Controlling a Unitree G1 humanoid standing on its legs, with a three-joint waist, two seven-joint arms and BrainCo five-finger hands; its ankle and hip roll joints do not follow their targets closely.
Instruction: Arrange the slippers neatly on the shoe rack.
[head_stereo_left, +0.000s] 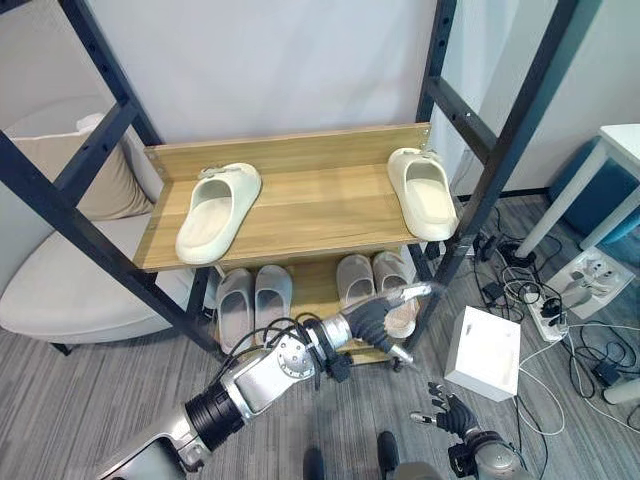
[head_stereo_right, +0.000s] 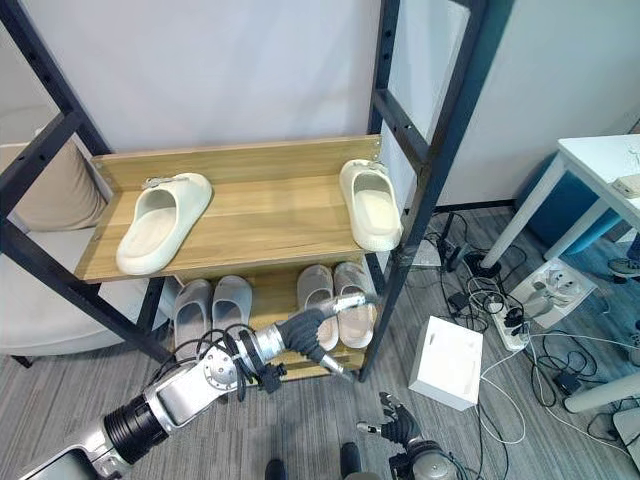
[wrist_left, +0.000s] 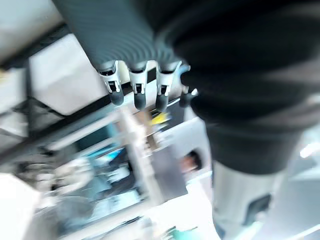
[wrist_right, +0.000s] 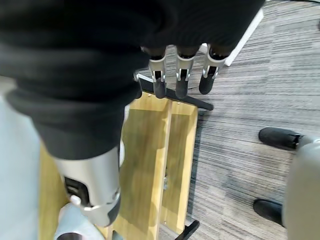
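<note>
We read the left hand (head_stereo_left: 375, 320) as open, empty, sweeping low-centre past the grey slippers (head_stereo_left: 378, 280) — two cream foam slippers (head_stereo_left: 218, 210) lie apart on the wooden shoe rack (head_stereo_left: 300, 200); right hand (head_stereo_left: 452, 412) relaxed.

No readable text (slippers, box unmarked).

Left hand (head_stereo_left: 385, 318) hiding a lower slipper (head_stereo_left: 392, 275) (toe end), surroundings blurred
</note>
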